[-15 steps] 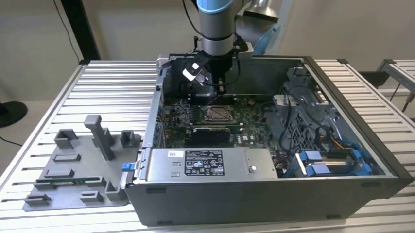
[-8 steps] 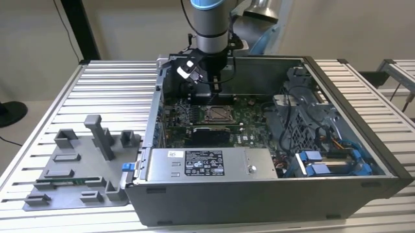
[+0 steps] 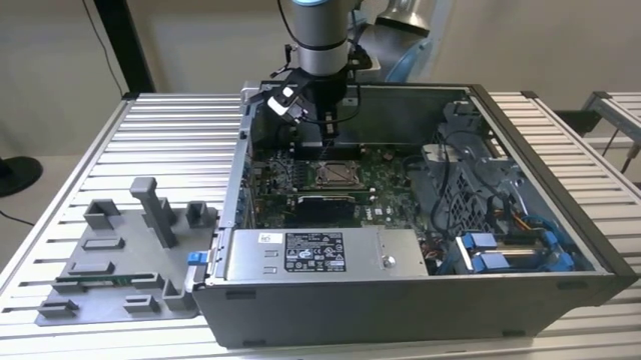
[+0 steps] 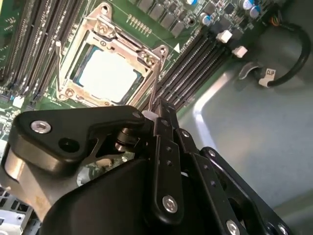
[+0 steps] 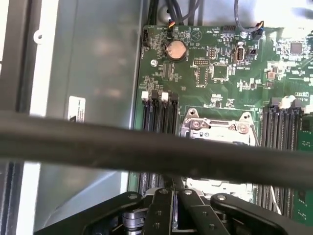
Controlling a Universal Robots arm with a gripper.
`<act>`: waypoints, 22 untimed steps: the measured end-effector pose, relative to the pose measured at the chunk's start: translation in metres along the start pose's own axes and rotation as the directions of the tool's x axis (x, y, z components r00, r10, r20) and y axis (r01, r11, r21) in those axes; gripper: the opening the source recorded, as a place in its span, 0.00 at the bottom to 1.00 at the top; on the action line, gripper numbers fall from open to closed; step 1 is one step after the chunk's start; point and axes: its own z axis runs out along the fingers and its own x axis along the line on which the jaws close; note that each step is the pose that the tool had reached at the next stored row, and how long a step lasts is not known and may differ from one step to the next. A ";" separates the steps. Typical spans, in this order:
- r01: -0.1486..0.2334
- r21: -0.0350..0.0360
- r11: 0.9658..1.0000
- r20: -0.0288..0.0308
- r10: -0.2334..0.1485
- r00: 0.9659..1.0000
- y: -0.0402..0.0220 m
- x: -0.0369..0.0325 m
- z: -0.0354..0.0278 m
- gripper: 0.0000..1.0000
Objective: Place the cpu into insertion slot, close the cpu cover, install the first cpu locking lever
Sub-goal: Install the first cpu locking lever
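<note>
Ribbed aluminium slats form the table (image 3: 120, 135), and on it lies an open grey metal computer case (image 3: 401, 300) on its side, with a grey plastic fixture plate (image 3: 110, 285) of upright blocks near it toward the exterior view's left; pale walls stand behind. Inside the case a green circuit board (image 3: 386, 180) carries the small square insertion slot (image 3: 335, 174) with its thin metal rim; a silver power supply box (image 3: 320, 253) with a dark label sits at the near side, and blue-tabbed drive brackets (image 3: 491, 251) lie toward the exterior view's right.

From above, the grey arm (image 3: 323, 37) reaches down into the case, and its black end effector (image 3: 318, 139) hangs just beyond the slot's far edge. In the second wrist view the end effector (image 4: 159, 115) has its black fingers (image 4: 166, 147) pressed together, their tips just beside the socket's rim, beside a thin metal lever (image 4: 154, 90); whether they pinch it I cannot tell. The small flat square cpu (image 4: 108, 76) with its silvery top lies seated in the slot, framed by the thin silvery cpu cover (image 4: 93, 36), which lies down around it. In the first wrist view a thick black cable (image 5: 146, 147) crosses in front of the socket, and a round silver coin battery (image 5: 176, 49) sits on the board.
</note>
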 end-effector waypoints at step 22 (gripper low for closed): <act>0.000 -0.010 1.000 -0.011 0.000 1.000 -0.0011 -0.0124 0.0111 0.00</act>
